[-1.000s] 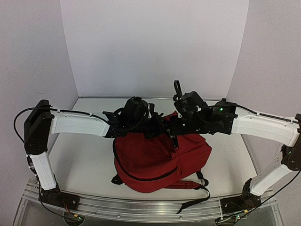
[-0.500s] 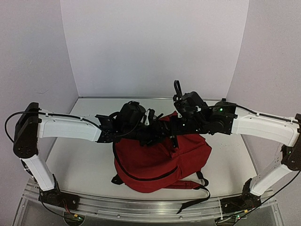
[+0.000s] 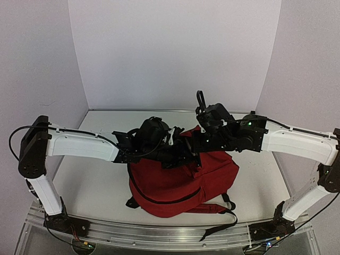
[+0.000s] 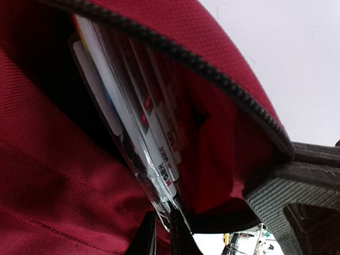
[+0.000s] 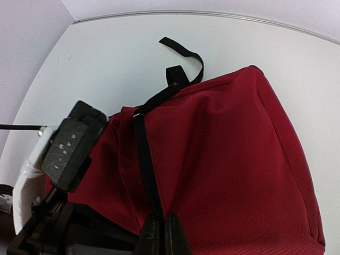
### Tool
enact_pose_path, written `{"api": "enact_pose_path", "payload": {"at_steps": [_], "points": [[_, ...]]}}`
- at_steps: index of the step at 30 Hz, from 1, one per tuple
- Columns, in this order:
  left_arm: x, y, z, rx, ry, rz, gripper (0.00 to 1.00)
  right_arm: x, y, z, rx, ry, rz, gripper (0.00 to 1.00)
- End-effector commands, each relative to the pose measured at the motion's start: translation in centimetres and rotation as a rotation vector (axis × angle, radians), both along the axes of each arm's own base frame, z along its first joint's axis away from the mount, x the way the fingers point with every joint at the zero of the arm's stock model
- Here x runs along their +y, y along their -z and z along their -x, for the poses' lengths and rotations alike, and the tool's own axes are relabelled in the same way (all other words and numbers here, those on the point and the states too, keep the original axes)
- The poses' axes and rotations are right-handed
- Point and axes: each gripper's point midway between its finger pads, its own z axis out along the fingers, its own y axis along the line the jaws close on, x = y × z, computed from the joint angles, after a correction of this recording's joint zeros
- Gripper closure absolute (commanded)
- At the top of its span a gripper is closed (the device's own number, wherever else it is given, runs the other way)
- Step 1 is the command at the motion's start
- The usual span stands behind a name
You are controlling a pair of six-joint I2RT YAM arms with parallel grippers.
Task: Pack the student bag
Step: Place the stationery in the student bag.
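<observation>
Right jaws pinch the zipper [image 5: 144, 159] of the woven student bag [image 5: 228, 159]; left jaws seemingly nip a clear sleeve [image 4: 159, 204].

A plain white back wall [image 3: 175, 53] fills the top centre of the overhead view, flanked by a pale lilac left wall [image 3: 32, 64] and right wall [image 3: 313, 64], above an evenly lit white tabletop [image 3: 90, 186] with a ribbed aluminium rail [image 3: 159, 232] along the bottom edge.
</observation>
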Motion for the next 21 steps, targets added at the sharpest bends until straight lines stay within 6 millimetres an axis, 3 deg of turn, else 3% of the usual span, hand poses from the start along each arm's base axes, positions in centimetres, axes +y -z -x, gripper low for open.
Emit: {"api": "enact_pose_path", "payload": {"at_steps": [1,12,16,21], "points": [[-2.6,-1.8,0.0,-0.010,0.039,0.070,0.93,1.1,-1.4,0.2,-0.021,-0.013,-0.070,1.00],[-5.2,-2.0,-1.3,-0.045,0.043,0.110,0.96,1.0,-1.1,0.3,-0.014,-0.013,-0.071,1.00],[-5.1,-1.9,-2.2,-0.087,0.006,0.097,0.96,0.8,-1.2,0.4,-0.015,-0.008,-0.075,1.00],[-3.4,-2.7,-2.6,-0.138,-0.049,0.091,0.88,0.4,-1.3,0.5,-0.016,-0.001,-0.081,1.00]]}}
